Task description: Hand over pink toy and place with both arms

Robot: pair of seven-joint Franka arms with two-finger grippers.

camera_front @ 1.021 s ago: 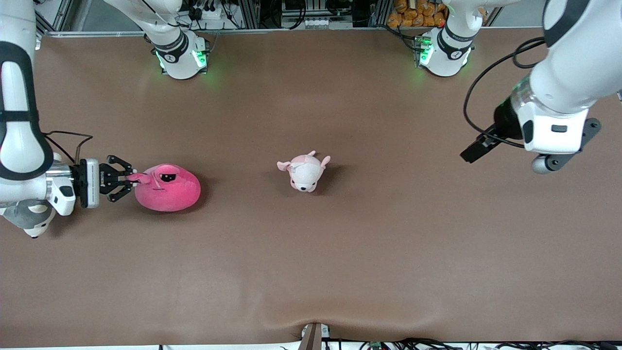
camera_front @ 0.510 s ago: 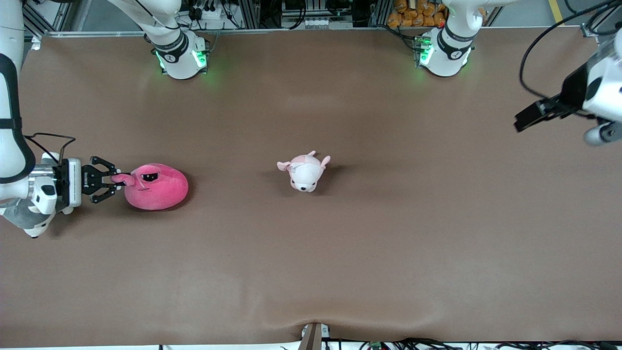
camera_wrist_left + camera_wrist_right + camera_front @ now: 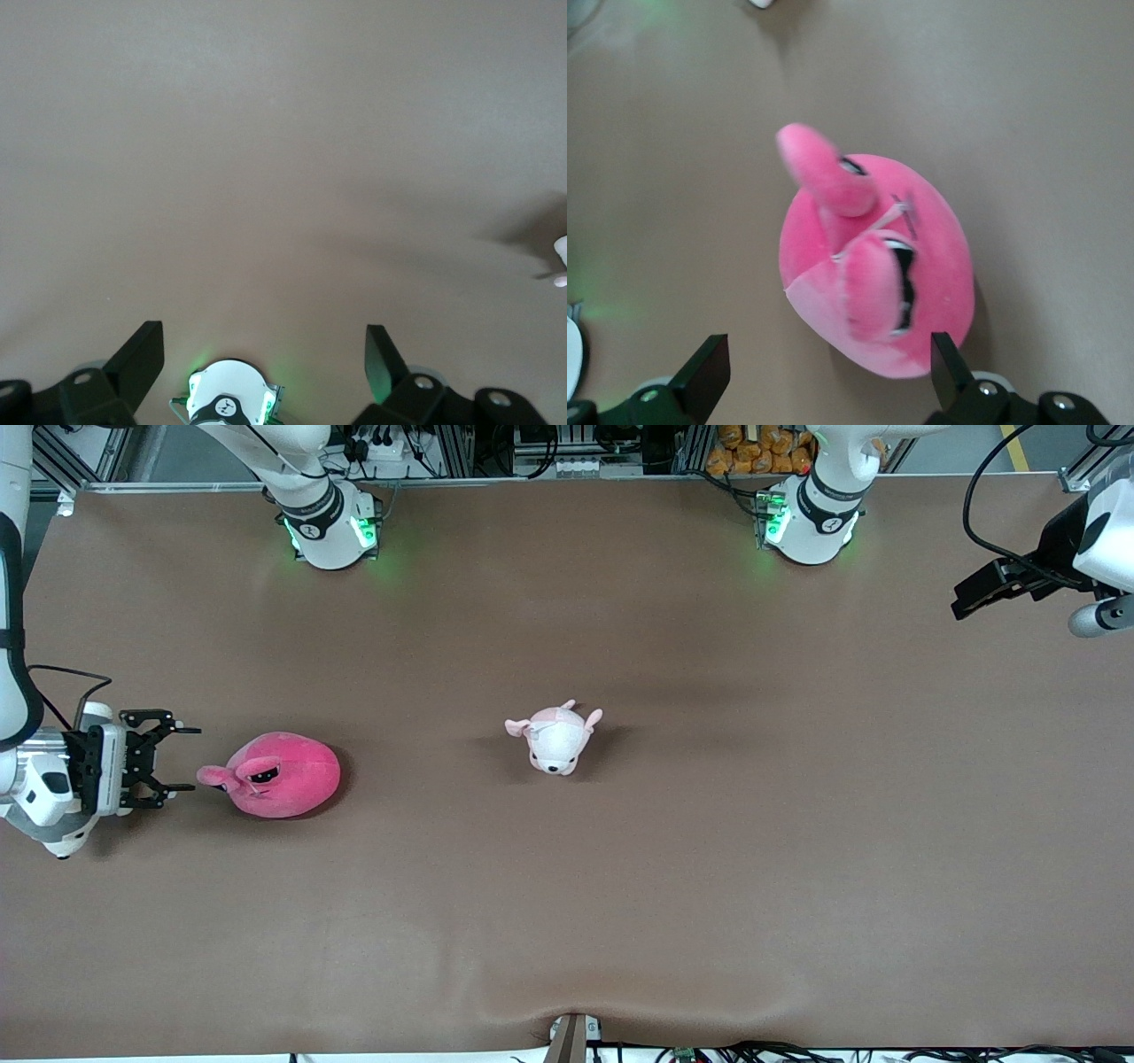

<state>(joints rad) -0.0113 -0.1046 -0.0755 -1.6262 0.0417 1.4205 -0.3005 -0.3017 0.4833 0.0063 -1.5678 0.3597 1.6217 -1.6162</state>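
While the pink toy [image 3: 282, 774] lies on the brown worktop [image 3: 620, 886] toward the right arm's end, the right pincer [image 3: 168, 759] stands just beside its floppy ear with both fingers spread apart and nothing between them. The toy rests free, apart from either finger, as the right wrist view confirms. The step in hand is judged to be the release and withdrawal after placement. Draw the right pincer straight away from the toy along the line of its fingers, keeping the fingers spread, so that neither fingertip catches the ear and drags the plush. Avoid any sideways sweep near the grey-and-white plush [image 3: 55, 834] that shows under the right wrist. The left pincer [image 3: 979, 593] waits over the worktop's edge at the left arm's end, fingers apart and empty. The pale puppy plush [image 3: 555, 740] sits mid-worktop, well apart from the toy
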